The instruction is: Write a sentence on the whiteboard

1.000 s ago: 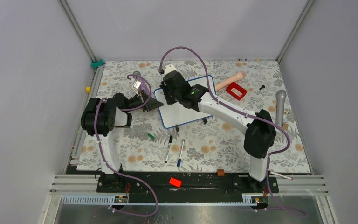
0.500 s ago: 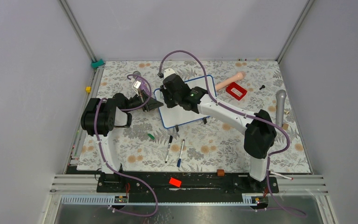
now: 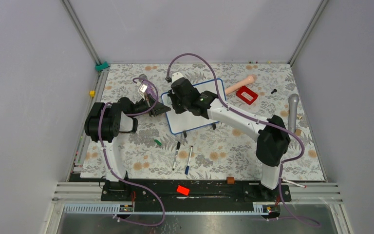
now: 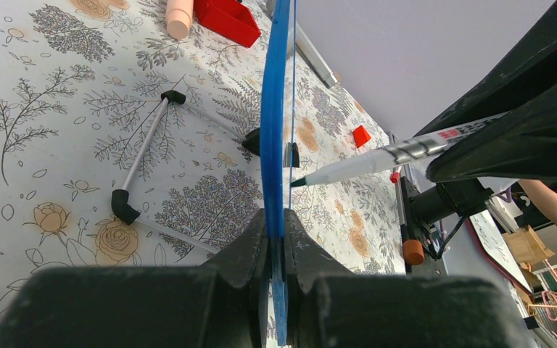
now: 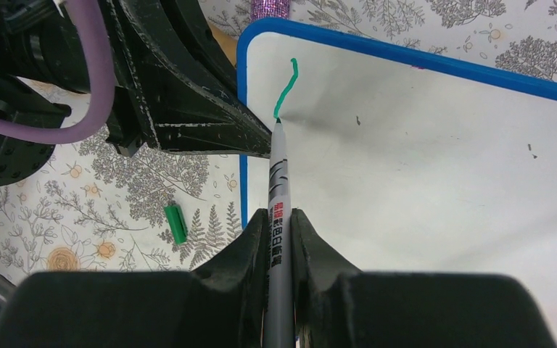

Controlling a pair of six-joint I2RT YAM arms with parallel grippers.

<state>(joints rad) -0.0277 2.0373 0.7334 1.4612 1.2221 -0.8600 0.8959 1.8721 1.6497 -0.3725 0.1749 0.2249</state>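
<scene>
The whiteboard (image 3: 191,123), white with a blue rim, stands tilted on its short black feet at the table's middle. My left gripper (image 4: 279,239) is shut on its left blue rim (image 4: 274,109), seen edge-on in the left wrist view. My right gripper (image 5: 279,217) is shut on a grey marker (image 5: 278,174). The marker's tip touches the board (image 5: 421,167) near its upper left corner. Of the sentence, one short curved green stroke (image 5: 286,87) is all the writing that shows, and it ends at the tip. In the top view my right wrist (image 3: 185,93) hides the tip.
A green cap (image 3: 158,143) lies on the floral cloth in front of the board, with two more markers (image 3: 176,153) (image 3: 189,159) beside it. A red box (image 3: 246,94), a peach cylinder (image 3: 241,84) and a grey microphone (image 3: 292,112) lie to the right.
My right wrist has shifted slightly over the board's upper left part with the marker. The left arm and the board have stayed put.
</scene>
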